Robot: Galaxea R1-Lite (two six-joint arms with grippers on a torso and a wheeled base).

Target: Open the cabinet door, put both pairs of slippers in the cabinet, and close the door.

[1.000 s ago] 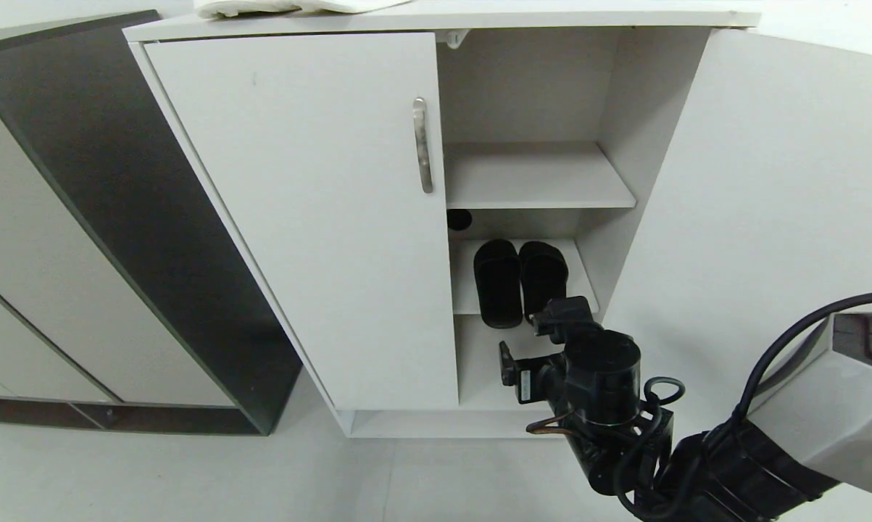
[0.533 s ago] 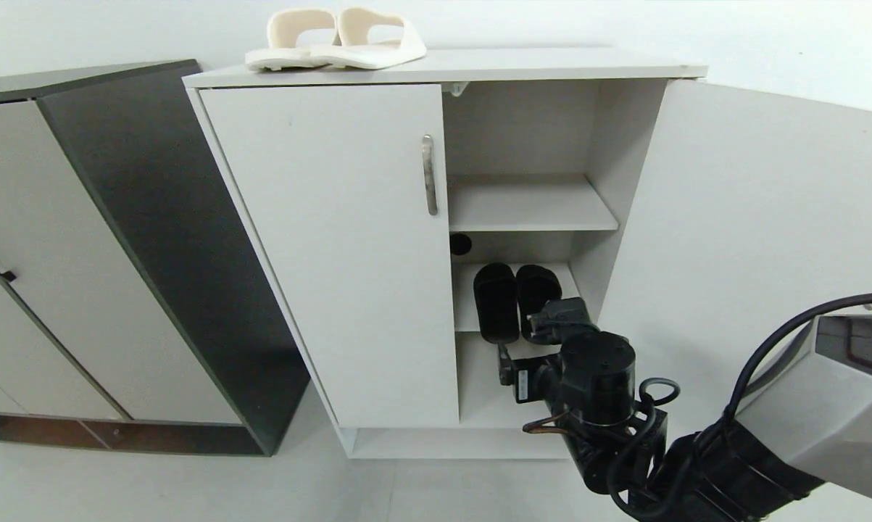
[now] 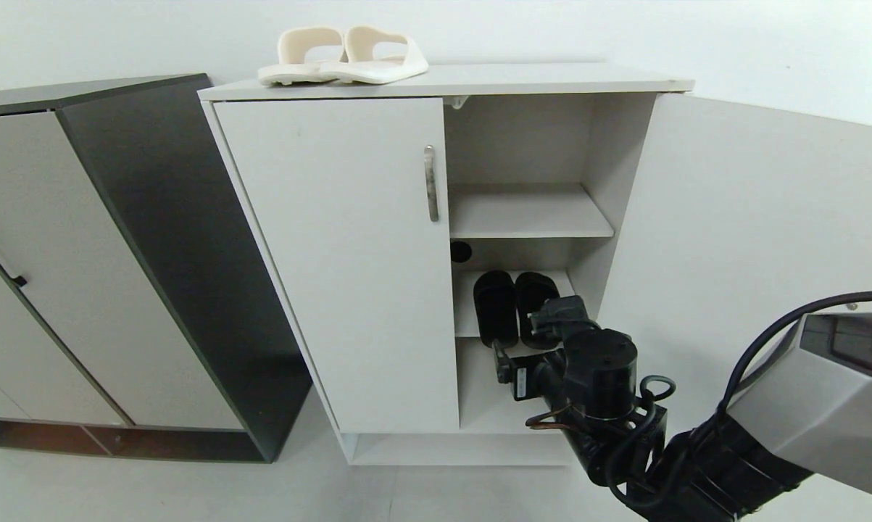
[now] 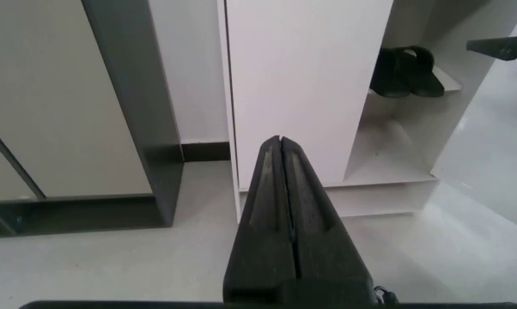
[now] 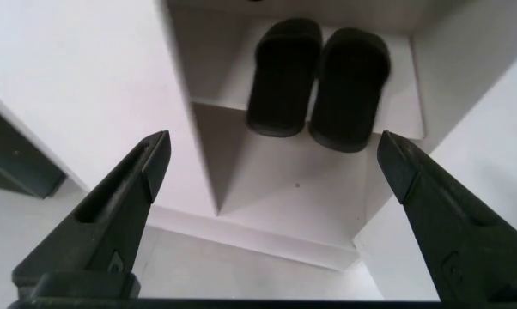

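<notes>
Cabinet (image 3: 436, 80): right door (image 3: 754, 232) swung wide, left door (image 3: 349, 254) shut. The whole head view has shifted over the last second, so the camera moved and not the cabinet. Its top now shows in full.
Cream slippers (image 3: 345, 56): side by side on the cabinet top, toward its left end, and fully in view. They are not yet stowed.
Black slippers (image 3: 514, 306): side by side on the lower shelf (image 3: 464, 304), reaching its front edge. Their place on the shelf is unchanged.
Right end effector (image 5: 273, 142): fingers spread wide and empty, just in front of the black pair.
Left end effector (image 4: 280, 146): fingers pressed together, holding nothing, low before the shut left door.
Meaning: one pair looks done. The cream pair likely comes next, then the door gets closed.
</notes>
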